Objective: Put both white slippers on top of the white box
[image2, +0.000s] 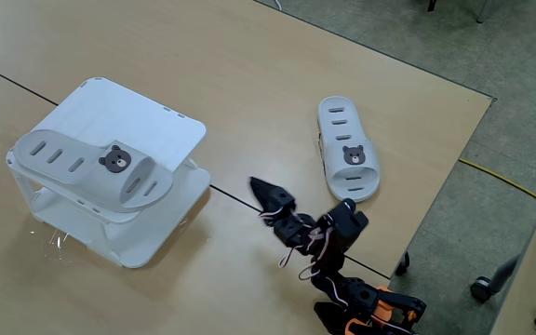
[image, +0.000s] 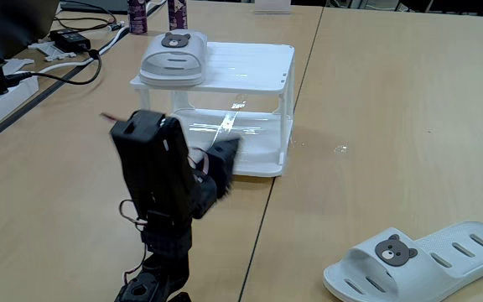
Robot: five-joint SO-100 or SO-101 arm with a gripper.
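Rubber slipper [image2: 348, 158] lies on table, upper right of gripper [image2: 270, 194] in a fixed view, long axis near vertical, toe nearest. Jaws together, holding nothing.

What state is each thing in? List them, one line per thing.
Slipper on the box: lying flat on the top, near one edge, bear badge up.
Slipper on the table: lying flat on the wood, apart from the box, not yet placed.
White box: upright, half of its top bare.
Gripper: holding nothing, between box and table slipper; shut.
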